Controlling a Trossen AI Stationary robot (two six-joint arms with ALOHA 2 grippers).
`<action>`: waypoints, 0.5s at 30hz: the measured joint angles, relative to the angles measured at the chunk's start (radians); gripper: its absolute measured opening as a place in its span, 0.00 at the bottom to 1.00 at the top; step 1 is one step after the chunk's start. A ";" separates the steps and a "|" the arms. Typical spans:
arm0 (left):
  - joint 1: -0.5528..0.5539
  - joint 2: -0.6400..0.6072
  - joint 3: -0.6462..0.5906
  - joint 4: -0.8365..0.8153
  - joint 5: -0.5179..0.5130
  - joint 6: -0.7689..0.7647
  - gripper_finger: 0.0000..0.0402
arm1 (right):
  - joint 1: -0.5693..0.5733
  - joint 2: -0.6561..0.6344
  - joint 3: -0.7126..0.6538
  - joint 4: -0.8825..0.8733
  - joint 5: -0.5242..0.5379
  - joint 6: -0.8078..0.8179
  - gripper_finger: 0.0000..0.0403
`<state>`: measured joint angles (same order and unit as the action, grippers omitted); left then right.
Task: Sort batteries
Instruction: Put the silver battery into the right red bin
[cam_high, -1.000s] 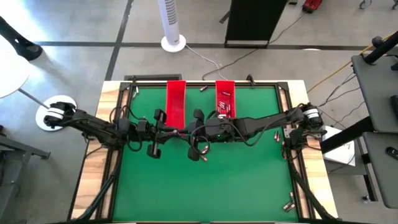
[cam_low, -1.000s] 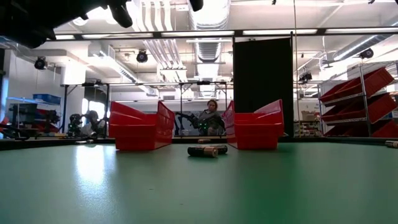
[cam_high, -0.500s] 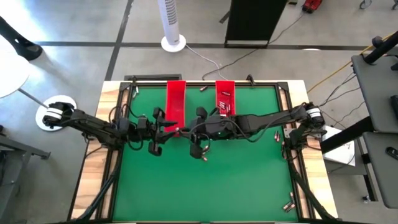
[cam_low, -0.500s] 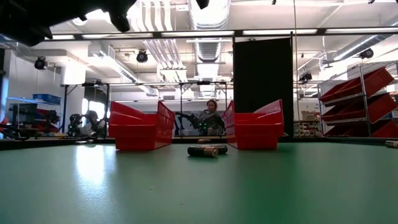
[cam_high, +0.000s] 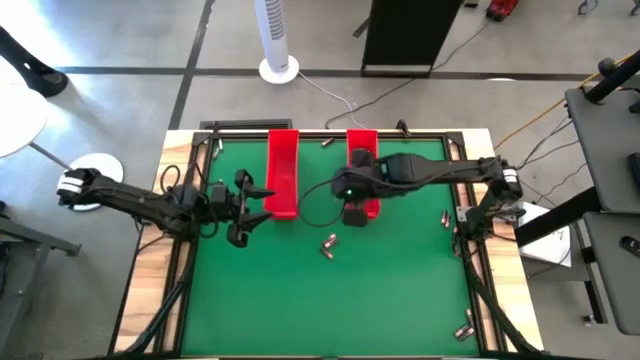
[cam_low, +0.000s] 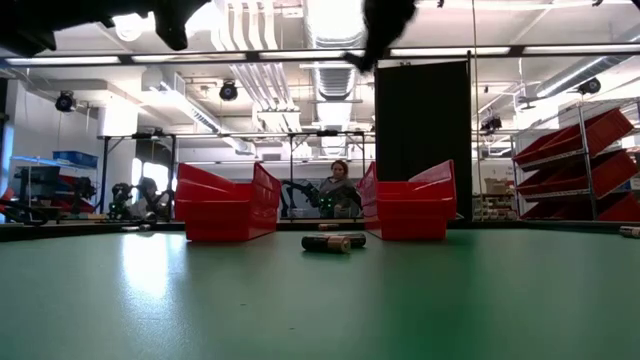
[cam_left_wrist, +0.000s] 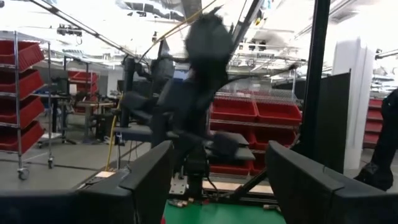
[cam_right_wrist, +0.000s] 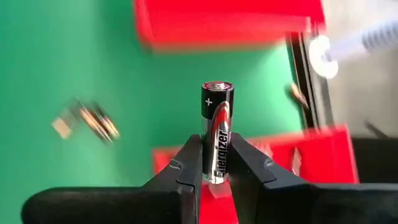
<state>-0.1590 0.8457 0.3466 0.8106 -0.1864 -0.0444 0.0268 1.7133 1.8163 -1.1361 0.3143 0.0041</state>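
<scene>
Batteries (cam_high: 328, 244), small silvery-grey cylinders, lie loose on the green table mat (cam_high: 300, 300) just below the frame's centre in the high view, with more at the right edge (cam_high: 443, 217) and in the lower right corner (cam_high: 465, 327). Two long red rectangular plastic trays stand at the upper middle: the left tray (cam_high: 282, 170) and the right tray (cam_high: 361, 160). The right gripper (cam_high: 353, 208) hangs over the near end of the right tray; the left gripper (cam_high: 243, 205) sits left of the left tray.

In the low view, two dark batteries (cam_low: 333, 241) lie at centre, between the red trays (cam_low: 228, 205). A seated person (cam_low: 338, 190) shows far behind.

In the left wrist view, the left gripper's dark fingers (cam_left_wrist: 149, 177) stand spread with nothing between them.

In the right wrist view, the right gripper (cam_right_wrist: 216, 168) is clamped on one black-and-silver battery (cam_right_wrist: 216, 127), held upright at the frame's centre, plus end up.
</scene>
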 joint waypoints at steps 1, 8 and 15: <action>-0.001 -0.013 0.000 -0.015 0.000 0.000 0.58 | -0.014 -0.005 -0.018 -0.035 0.000 -0.017 0.11; -0.004 -0.057 0.000 -0.069 0.001 0.001 0.58 | -0.133 -0.009 -0.211 -0.010 -0.009 -0.092 0.11; -0.004 -0.048 0.000 -0.069 0.001 0.009 0.58 | -0.277 0.035 -0.322 0.090 -0.099 -0.210 0.11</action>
<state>-0.1631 0.7975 0.3462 0.7418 -0.1849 -0.0352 -0.2503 1.7484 1.4947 -1.0461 0.2153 -0.2056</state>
